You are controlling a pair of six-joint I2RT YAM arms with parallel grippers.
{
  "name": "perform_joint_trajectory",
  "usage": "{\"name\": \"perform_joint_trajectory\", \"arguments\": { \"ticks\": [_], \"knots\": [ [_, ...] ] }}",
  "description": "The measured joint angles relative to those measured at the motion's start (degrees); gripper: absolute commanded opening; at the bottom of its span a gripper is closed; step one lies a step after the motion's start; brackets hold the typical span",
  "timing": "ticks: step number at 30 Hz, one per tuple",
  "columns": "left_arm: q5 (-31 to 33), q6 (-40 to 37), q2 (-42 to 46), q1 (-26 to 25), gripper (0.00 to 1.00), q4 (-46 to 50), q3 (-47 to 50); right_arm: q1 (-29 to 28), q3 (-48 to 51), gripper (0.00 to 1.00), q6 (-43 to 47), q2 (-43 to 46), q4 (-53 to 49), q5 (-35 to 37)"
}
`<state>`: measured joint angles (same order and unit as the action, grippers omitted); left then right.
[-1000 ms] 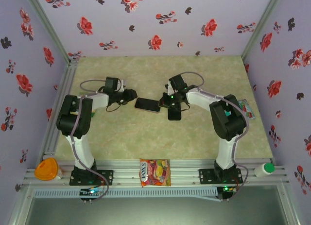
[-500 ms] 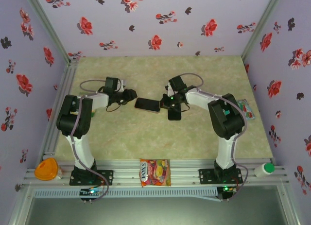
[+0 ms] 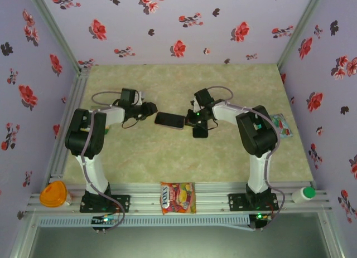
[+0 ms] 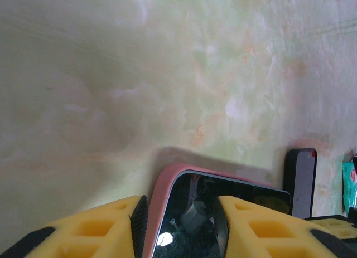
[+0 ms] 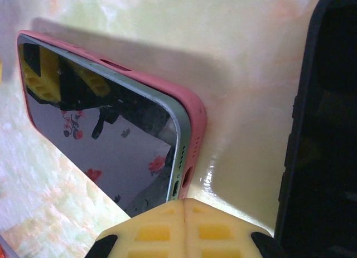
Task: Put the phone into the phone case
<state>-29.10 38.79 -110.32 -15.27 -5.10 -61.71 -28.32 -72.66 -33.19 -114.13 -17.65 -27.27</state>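
Observation:
The phone (image 3: 169,120), dark screen up, lies in a pink phone case (image 4: 160,196) at mid-table. My left gripper (image 3: 150,109) is part open at its left end. In the left wrist view the gripper (image 4: 181,208) straddles one corner, one pad against the pink side and the other finger over the phone's screen (image 4: 223,213). My right gripper (image 3: 189,121) is shut with nothing between its fingers. In the right wrist view its tip (image 5: 184,203) sits at the phone's port end (image 5: 100,135), where the greenish phone edge stands above the rim of the case (image 5: 192,116).
A black phone-case-like slab (image 3: 199,130) (image 5: 329,130) (image 4: 301,180) lies just right of the phone, beside my right gripper. A candy bag (image 3: 178,198), an orange object (image 3: 52,194) and a white bottle (image 3: 304,194) rest on the front rail. A green packet (image 3: 283,125) lies at the right edge.
The right arm's elbow has swung slightly left and its gripper has edged in toward the phone's end. The phone and the left gripper have stayed put.

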Motion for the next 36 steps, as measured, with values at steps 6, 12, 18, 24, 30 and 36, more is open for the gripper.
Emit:
{"name": "perform_joint_trajectory", "arguments": {
  "ticks": [6, 12, 18, 24, 30, 36],
  "knots": [
    [0.0, 0.0, 0.0, 0.0, 0.40, 0.0, 0.0, 0.1, 0.0, 0.06, 0.0, 0.0, 0.0, 0.0],
    [0.0, 0.0, 0.0, 0.0, 0.40, 0.0, 0.0, 0.3, 0.0, 0.06, 0.0, 0.0, -0.1, 0.0],
    [0.0, 0.0, 0.0, 0.0, 0.40, 0.0, 0.0, 0.5, 0.0, 0.06, 0.0, 0.0, -0.1, 0.0],
    [0.0, 0.0, 0.0, -0.1, 0.40, 0.0, 0.0, 0.6, 0.0, 0.06, -0.4, 0.0, -0.1, 0.0],
    [0.0, 0.0, 0.0, -0.1, 0.40, 0.0, 0.0, 0.6, -0.2, 0.06, -0.4, 0.0, -0.1, 0.0],
    [0.0, 0.0, 0.0, -0.1, 0.40, 0.0, 0.0, 0.6, -0.9, 0.06, -0.5, 0.0, 0.0, -0.3]
  ]
}}
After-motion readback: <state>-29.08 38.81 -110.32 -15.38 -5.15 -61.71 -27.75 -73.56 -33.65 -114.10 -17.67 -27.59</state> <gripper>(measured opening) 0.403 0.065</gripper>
